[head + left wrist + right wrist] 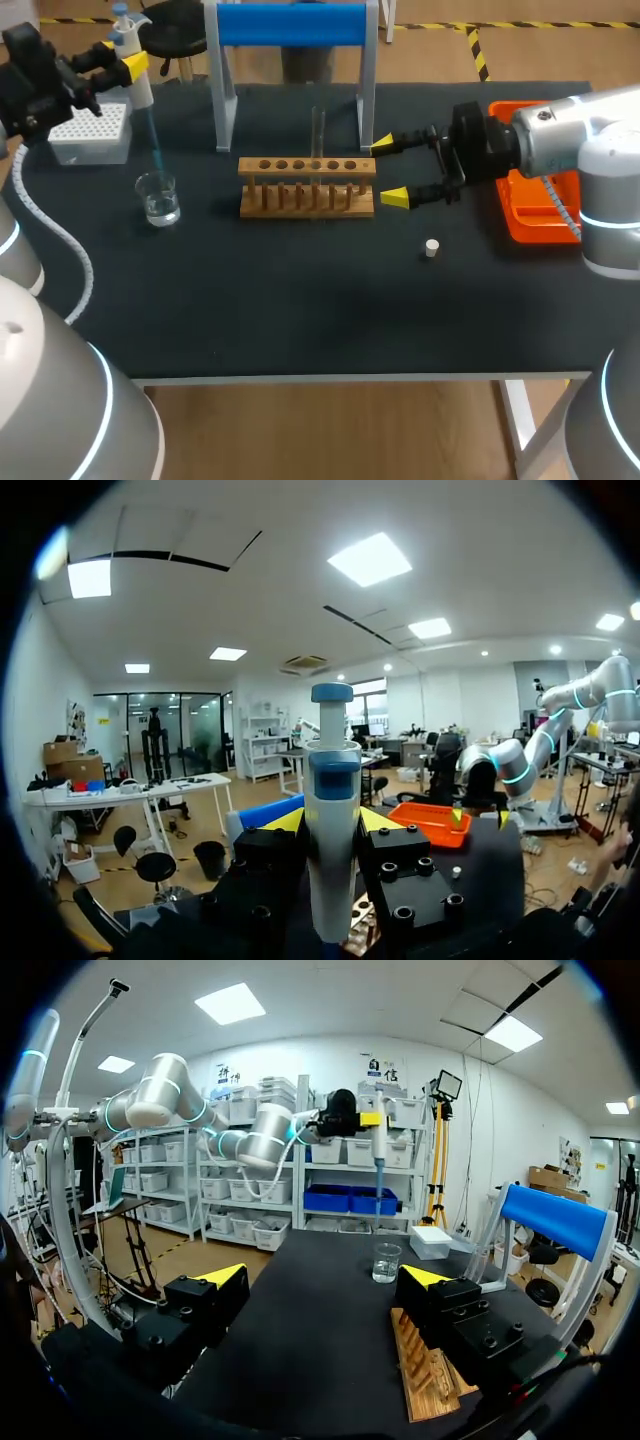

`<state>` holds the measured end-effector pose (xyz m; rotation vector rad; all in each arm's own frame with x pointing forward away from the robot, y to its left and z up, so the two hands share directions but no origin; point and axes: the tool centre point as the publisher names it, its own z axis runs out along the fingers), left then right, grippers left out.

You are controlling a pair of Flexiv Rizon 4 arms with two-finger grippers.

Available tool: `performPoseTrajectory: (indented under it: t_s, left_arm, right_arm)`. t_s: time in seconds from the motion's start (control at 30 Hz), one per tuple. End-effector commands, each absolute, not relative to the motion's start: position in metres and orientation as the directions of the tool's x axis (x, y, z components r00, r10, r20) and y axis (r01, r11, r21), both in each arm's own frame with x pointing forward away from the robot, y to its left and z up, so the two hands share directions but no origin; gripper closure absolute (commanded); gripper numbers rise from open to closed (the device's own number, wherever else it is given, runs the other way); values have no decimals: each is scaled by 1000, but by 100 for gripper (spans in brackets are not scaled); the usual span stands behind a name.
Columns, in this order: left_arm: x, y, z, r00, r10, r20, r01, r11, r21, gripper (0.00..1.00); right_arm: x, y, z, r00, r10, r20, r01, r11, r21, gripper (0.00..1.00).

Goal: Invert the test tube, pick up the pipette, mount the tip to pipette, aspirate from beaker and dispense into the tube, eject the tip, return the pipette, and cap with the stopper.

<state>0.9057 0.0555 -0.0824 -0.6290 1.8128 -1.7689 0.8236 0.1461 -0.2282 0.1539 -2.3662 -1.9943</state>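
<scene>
Nearest on the table (300, 320), the small white stopper (431, 248) is lying loose, right of the middle and well apart from everything else. Farther back, the right gripper (390, 171) is hovering at the right end of the wooden rack (307, 190). Its fingers are spread and gripping nothing. The test tube (318, 130) is standing upright in the rack, mouth up, uncapped. To the left, the beaker (158, 198) is holding a little clear liquid. Farther left, the left gripper (132, 62) is clenching the pipette (141, 92) from both sides. The blue tip (155, 145) is already mounted and is pointing down, hanging just above the beaker. The tip box (90, 135) is sitting at the far left.

The step in hand is probably the aspirating. The liquid is shallow, so a short dip would be drawing air, while too deep a plunge would be jamming the tip on the glass or shoving the beaker. Afterwards the narrow, clear tube mouth is giving little margin, and a drifting tip would be spilling onto the rack. With the right gripper waiting so near the tube, the two arms risk bumping there.
</scene>
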Motion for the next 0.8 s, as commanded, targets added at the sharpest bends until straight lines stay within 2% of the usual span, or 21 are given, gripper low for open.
performPoseTrajectory:
  t_s: [0.03, 0.8]
  left_arm:
    - [913, 62, -87, -760, -649, -48, 37, 31, -999, 100]
    - [914, 69, -92, -750, -660, -25, 19, 16, -1000, 100]
  right_arm:
    - [824, 145, -228, -994, -105, -30, -48, 168, 985, 0]
    - [824, 145, -228, -994, -105, -30, -48, 168, 985, 0]
